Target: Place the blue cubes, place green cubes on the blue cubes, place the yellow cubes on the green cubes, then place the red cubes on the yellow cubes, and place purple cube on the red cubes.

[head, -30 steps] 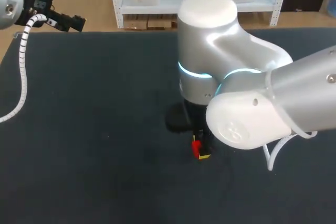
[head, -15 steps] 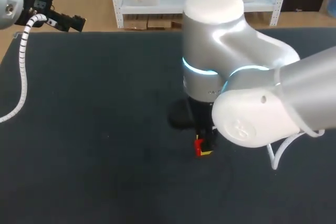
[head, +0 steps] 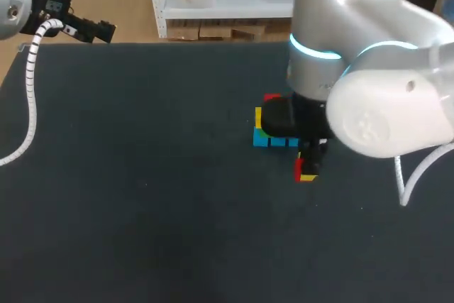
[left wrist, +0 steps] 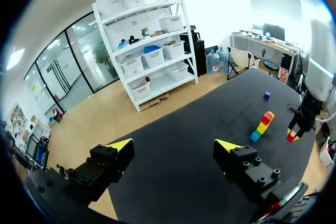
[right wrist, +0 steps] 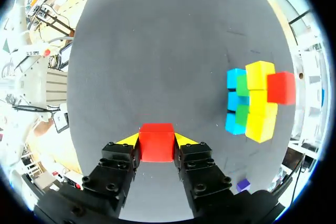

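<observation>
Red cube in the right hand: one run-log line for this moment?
right hand: shut on red cube | stack: one red on top | purple cube: apart from stack | left hand: open, empty

I'm looking at a table (head: 142, 175) covered in dark, almost black cloth that fills most of the head view, with its far edge running straight across. A row of blue cubes (right wrist: 234, 100) sits directly on the cloth, a little right of the table's middle in the head view. From the right wrist camera I count three of them, touching side to side in one straight line. The head view shows me all three too. Also resting flat on the cloth is a small purple cube (right wrist: 242, 184). It sits alone, apart from the row and off past one end of it.
</observation>
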`<action>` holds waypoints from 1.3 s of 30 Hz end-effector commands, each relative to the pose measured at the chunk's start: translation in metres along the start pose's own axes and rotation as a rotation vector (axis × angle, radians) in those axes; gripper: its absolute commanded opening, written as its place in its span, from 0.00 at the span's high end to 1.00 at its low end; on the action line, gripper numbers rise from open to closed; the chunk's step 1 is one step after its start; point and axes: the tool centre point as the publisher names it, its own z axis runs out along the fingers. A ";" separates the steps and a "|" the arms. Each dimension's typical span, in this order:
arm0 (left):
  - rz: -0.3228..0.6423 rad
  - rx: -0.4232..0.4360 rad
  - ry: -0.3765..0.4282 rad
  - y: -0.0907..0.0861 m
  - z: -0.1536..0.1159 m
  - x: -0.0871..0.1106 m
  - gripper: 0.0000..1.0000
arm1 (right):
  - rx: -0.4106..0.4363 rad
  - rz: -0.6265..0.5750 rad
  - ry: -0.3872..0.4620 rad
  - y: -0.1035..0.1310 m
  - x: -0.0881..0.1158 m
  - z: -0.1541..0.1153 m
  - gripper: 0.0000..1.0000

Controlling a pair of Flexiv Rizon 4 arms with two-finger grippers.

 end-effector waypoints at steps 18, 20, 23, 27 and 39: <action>0.000 0.003 -0.003 0.001 0.001 0.000 0.00 | 0.163 0.072 0.009 -0.070 0.003 -0.051 1.00; 0.000 0.003 -0.003 0.001 0.001 0.000 0.00 | 0.165 0.065 0.019 -0.076 0.002 -0.053 1.00; 0.000 0.003 -0.003 0.001 0.001 0.000 0.00 | 0.160 0.054 0.023 -0.085 -0.001 -0.055 1.00; 0.000 0.003 -0.003 0.001 0.001 0.000 0.00 | 0.146 0.031 0.020 -0.095 -0.006 -0.058 1.00; 0.000 0.003 -0.003 0.001 0.001 0.000 0.00 | 0.106 -0.012 0.010 -0.124 -0.009 -0.059 1.00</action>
